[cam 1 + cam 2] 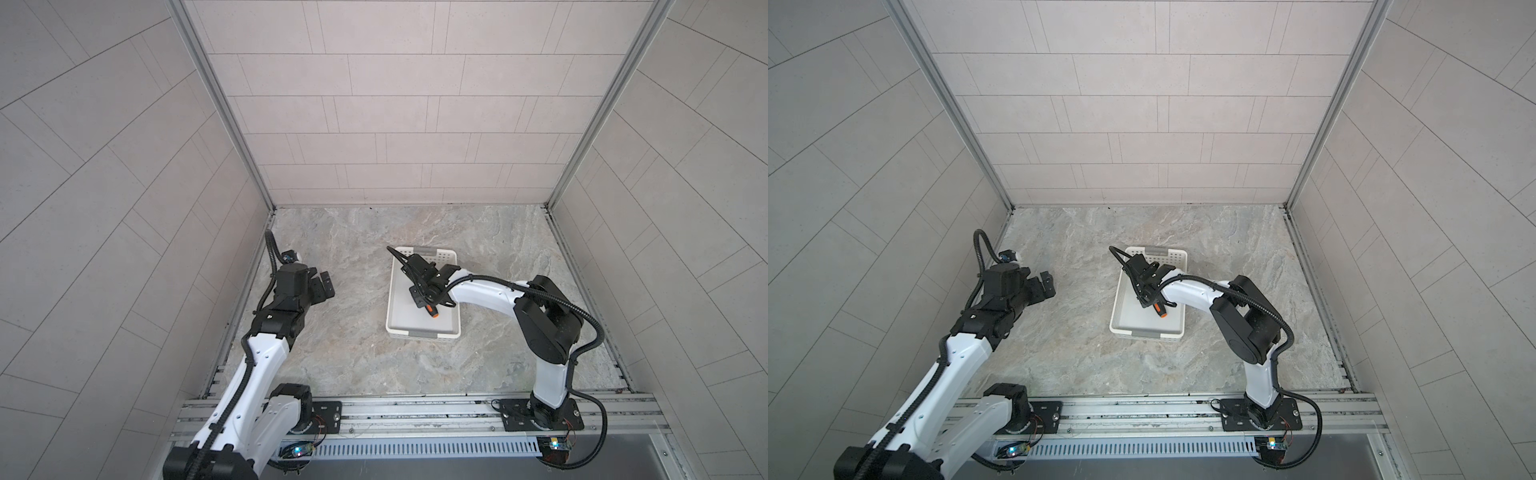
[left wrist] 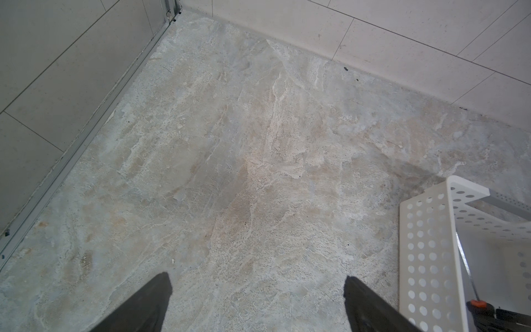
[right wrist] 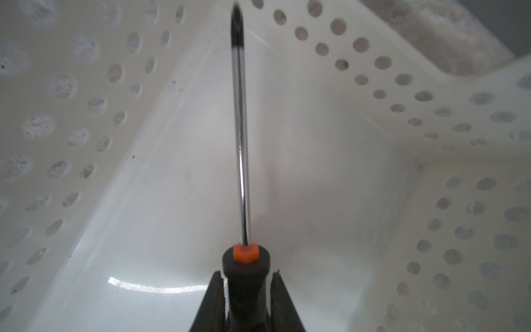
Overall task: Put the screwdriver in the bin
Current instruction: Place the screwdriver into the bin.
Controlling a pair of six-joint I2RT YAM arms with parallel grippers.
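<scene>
Since the screwdriver (image 3: 242,172) looks light, stiff and slick-shafted, its black handle is the hold, where the right gripper (image 3: 246,277) sits with fingers barely parted, inside the bin (image 3: 330,186); left gripper (image 2: 258,284) gapes empty.

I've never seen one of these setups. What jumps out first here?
The orange-and-black screwdriver stands out, low inside the white perforated bin in the middle of the tabletop, its handle between the jaws of the right gripper. The left gripper hangs open and empty over bare tabletop beside the bin.
</scene>
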